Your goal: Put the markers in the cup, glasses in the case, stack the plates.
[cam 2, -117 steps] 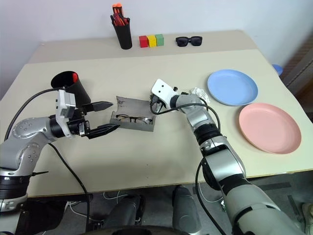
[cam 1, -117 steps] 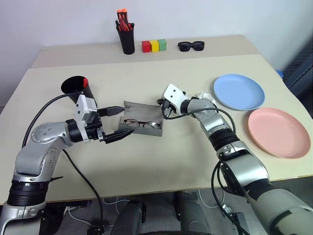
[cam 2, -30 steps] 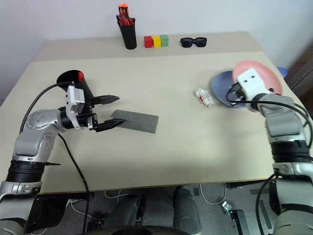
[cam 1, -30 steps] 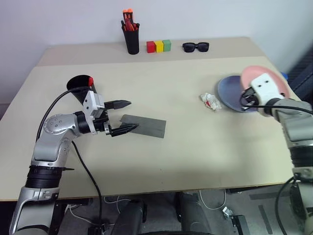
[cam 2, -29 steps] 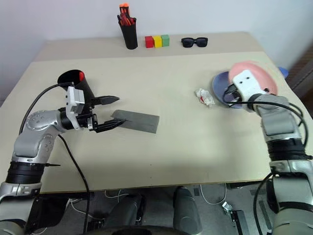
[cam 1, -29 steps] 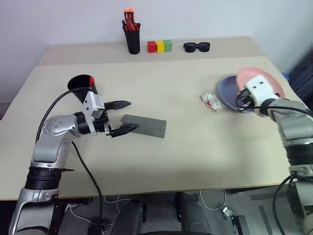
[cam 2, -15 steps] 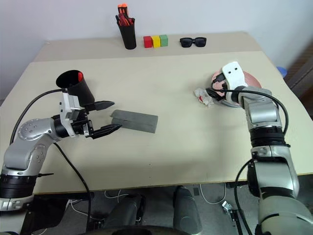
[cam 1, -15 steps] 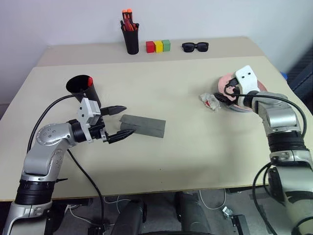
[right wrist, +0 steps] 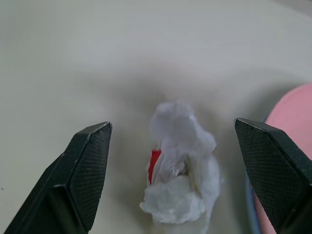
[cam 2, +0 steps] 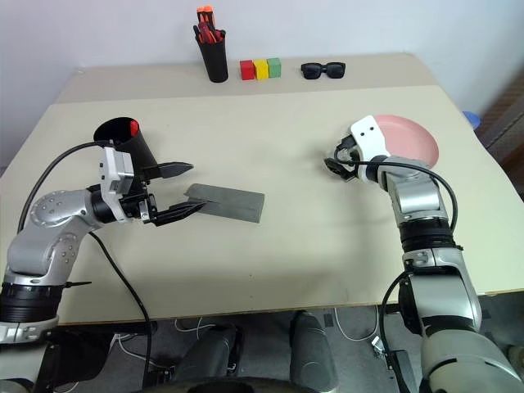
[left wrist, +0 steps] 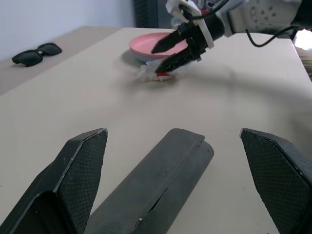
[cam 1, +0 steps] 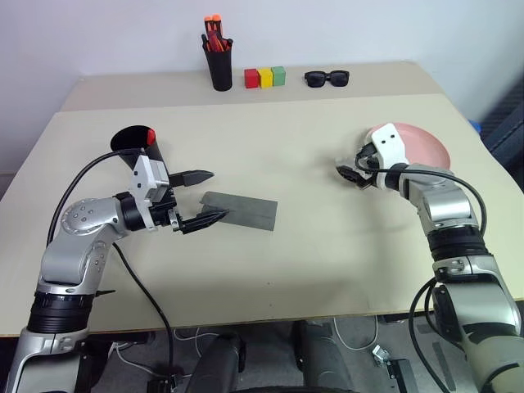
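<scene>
Well, we saw that most of the job looked done. The pink plate (cam 1: 417, 147) sat on the blue plate (left wrist: 146, 57), far to the right of the case (cam 1: 239, 211). The case lay flat and shut, so we could not see glasses. Its long side ran left to right across the table (cam 1: 311, 262). The cup (cam 1: 137, 147) stood just left of the case, with a red marker (cam 1: 150, 135) tip at its rim. Our left gripper (cam 1: 203, 198) had its fingers wide apart by the case's left end. Our right gripper (right wrist: 170, 180) also had fingers apart, around a crumpled paper (right wrist: 180, 165).
</scene>
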Controlling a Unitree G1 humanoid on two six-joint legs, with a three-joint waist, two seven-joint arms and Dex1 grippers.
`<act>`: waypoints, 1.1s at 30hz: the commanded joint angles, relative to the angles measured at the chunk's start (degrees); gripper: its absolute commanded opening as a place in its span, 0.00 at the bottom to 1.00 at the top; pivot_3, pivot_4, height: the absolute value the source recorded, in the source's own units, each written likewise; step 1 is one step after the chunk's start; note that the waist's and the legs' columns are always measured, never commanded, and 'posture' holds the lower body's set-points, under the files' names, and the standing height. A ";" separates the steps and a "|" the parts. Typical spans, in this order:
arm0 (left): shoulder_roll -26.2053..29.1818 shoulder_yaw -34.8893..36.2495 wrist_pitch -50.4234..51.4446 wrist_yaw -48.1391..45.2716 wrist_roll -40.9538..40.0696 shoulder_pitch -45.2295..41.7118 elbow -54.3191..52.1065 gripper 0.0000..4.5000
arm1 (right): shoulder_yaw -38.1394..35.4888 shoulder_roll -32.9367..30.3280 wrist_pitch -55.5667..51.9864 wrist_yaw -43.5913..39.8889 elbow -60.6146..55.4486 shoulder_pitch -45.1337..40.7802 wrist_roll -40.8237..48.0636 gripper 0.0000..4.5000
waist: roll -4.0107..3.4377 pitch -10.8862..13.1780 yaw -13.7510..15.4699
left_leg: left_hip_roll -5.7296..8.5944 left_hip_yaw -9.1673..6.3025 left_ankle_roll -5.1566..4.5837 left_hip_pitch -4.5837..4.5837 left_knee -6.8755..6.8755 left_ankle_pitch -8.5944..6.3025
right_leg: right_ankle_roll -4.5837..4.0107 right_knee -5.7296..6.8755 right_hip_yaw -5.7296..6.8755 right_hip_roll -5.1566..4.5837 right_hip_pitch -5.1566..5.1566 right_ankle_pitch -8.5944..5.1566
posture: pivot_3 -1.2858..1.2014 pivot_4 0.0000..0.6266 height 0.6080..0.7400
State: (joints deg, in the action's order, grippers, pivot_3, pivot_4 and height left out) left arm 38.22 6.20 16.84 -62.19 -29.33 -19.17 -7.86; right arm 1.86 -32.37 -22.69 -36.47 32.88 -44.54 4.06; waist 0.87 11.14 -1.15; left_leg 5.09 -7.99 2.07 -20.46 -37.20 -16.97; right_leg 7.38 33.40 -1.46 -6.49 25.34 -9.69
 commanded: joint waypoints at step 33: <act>0.86 4.29 0.01 2.57 -2.47 3.32 -3.09 1.00 | -12.15 0.34 20.99 3.20 6.32 -11.51 8.45 0.96 | -0.15 0.08 -2.11 | -0.03 0.06 -0.01 0.03 0.08 0.00 | -0.03 0.01 -0.06 0.04 0.05 0.03 | 0.52 0.24 1.00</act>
State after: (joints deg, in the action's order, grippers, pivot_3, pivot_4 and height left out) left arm 38.40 7.83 18.03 -59.92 -30.67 -16.42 -9.15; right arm -10.80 -34.16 0.07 -25.92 46.72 -58.13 7.47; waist 0.72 11.22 -3.25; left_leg 5.03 -7.95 2.05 -20.42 -37.12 -16.98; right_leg 7.35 33.42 -1.53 -6.42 25.38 -9.65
